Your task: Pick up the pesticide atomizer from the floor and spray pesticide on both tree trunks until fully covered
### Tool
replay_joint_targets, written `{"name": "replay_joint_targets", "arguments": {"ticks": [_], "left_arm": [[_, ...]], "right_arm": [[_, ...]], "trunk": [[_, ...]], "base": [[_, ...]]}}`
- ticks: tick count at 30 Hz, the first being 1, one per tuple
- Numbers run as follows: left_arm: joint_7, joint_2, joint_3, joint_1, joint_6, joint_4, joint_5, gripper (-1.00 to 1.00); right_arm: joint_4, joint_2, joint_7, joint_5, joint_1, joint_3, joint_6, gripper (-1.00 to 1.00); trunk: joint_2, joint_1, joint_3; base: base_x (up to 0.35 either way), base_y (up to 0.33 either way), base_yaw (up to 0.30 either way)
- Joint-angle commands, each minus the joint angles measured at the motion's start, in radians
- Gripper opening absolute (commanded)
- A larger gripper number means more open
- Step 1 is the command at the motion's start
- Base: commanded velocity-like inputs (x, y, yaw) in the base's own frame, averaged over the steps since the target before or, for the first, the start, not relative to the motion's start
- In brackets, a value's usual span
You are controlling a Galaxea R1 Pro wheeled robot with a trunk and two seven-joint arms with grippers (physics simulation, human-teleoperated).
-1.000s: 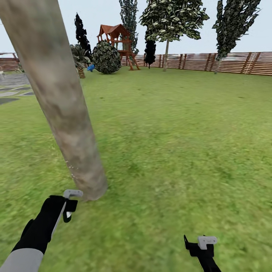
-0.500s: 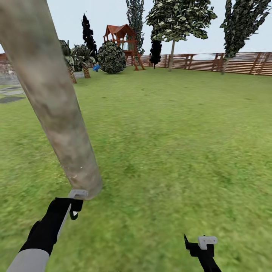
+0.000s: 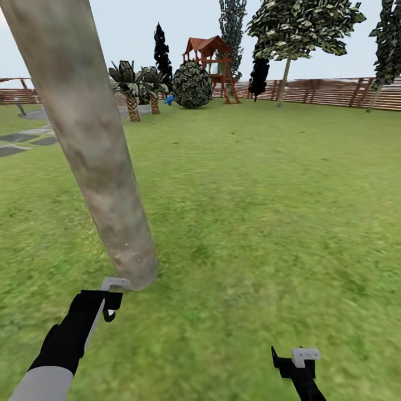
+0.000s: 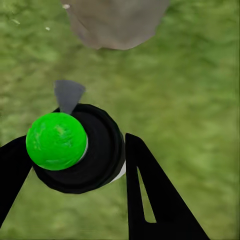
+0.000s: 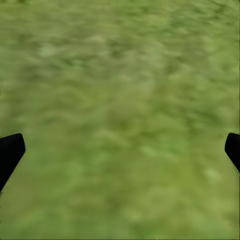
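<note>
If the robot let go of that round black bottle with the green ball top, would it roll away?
Probably a little: the round black bottle with the green ball top looks smooth. The rough grass would likely stop it soon. It seems stiff, unsquashed in the left hand.

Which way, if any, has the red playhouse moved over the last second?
No. The playhouse still sits beside the round bush before the fence; the whole picture slid right, so the camera turned.

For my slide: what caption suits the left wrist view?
Left gripper clasping black green-capped atomizer above grass, near mottled beige tree trunk.
</note>
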State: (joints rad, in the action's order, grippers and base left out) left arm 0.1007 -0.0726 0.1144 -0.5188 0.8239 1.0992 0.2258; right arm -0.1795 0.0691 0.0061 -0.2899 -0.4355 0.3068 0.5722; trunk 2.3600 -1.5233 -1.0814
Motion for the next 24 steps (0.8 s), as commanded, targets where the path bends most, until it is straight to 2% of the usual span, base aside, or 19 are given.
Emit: {"name": "replay_joint_targets", "arguments": {"ticks": [1,3,5,6,8,10,11,13,14,15,16,18,20,21,24], "left_arm": [[0.001,0.000,-0.002,-0.005,0.004,0.014,0.001,-1.00],[0.004,0.000,-0.003,-0.014,0.016,0.032,0.000,-1.00],[0.008,0.002,-0.005,-0.018,0.057,0.048,-0.001,-1.00],[0.013,0.006,-0.009,-0.028,0.108,0.073,-0.002,-1.00],[0.017,-0.006,-0.006,-0.047,0.152,0.097,-0.001,-1.00],[0.018,-0.017,-0.010,-0.076,0.164,0.101,-0.002,-1.00],[0.018,-0.007,-0.016,-0.087,0.169,0.100,-0.002,-1.00],[0.019,0.036,-0.039,-0.132,0.179,0.093,-0.003,-1.00],[0.019,0.050,-0.045,-0.158,0.183,0.091,-0.003,-1.00],[0.019,0.053,-0.046,-0.171,0.186,0.090,-0.003,-1.00],[0.019,0.049,-0.041,-0.186,0.188,0.089,-0.003,-1.00],[0.019,0.007,-0.029,-0.197,0.191,0.088,-0.003,-1.00],[0.044,-0.070,-0.006,-0.205,0.191,0.084,-0.005,-1.00],[0.078,-0.085,-0.006,-0.213,0.192,0.084,-0.004,-1.00],[0.115,-0.072,-0.017,-0.220,0.192,0.082,-0.003,-1.00]], "right_arm": [[0.000,0.000,0.000,0.000,0.000,0.000,0.000,1.00],[0.000,0.000,0.000,0.000,0.000,0.000,0.000,1.00],[0.000,0.001,0.000,0.000,0.000,0.000,0.000,1.00],[0.000,0.001,0.000,0.000,0.000,0.000,0.000,1.00],[0.000,0.001,0.000,0.000,0.000,0.000,0.000,1.00],[0.000,0.002,0.000,0.000,0.001,0.000,0.000,1.00],[0.000,0.002,0.000,0.000,0.000,0.000,0.000,1.00],[0.000,0.002,0.000,0.000,0.000,0.000,0.000,1.00],[0.000,0.002,0.000,0.000,0.001,0.000,0.000,1.00],[0.000,0.002,0.000,0.000,0.001,0.000,0.000,1.00],[0.000,0.002,0.000,0.000,0.000,0.000,0.000,1.00],[0.000,0.002,0.000,-0.001,0.000,0.000,0.000,1.00],[0.000,0.002,0.000,-0.001,0.000,0.000,0.000,1.00],[0.000,0.002,0.000,-0.001,0.001,0.000,0.000,1.00],[0.000,0.002,0.000,-0.001,0.000,0.000,0.000,1.00]], "trunk": [[0.000,0.000,0.000],[0.000,0.000,0.000],[0.000,0.000,0.000],[0.000,0.000,0.000],[0.000,0.000,0.000],[0.000,0.000,0.000],[0.000,0.000,0.000],[0.000,0.000,0.000],[0.000,0.000,0.000],[0.000,0.000,0.000],[0.000,0.000,0.000],[0.000,0.000,0.000],[0.000,0.000,0.000],[0.000,0.000,0.000],[0.000,0.000,0.000]], "base": [[0.094,-0.074,0.277],[0.032,-0.025,0.277],[0.010,-0.008,0.207],[0.003,-0.002,0.055],[0.001,-0.001,0.020],[0.000,0.000,0.004],[0.000,0.000,0.000],[0.000,0.000,0.000],[0.000,0.000,0.000],[0.000,0.000,0.000],[0.000,0.000,0.000],[0.000,0.000,0.000],[0.000,0.000,0.000],[0.000,0.000,0.000],[0.000,0.000,0.000]]}}
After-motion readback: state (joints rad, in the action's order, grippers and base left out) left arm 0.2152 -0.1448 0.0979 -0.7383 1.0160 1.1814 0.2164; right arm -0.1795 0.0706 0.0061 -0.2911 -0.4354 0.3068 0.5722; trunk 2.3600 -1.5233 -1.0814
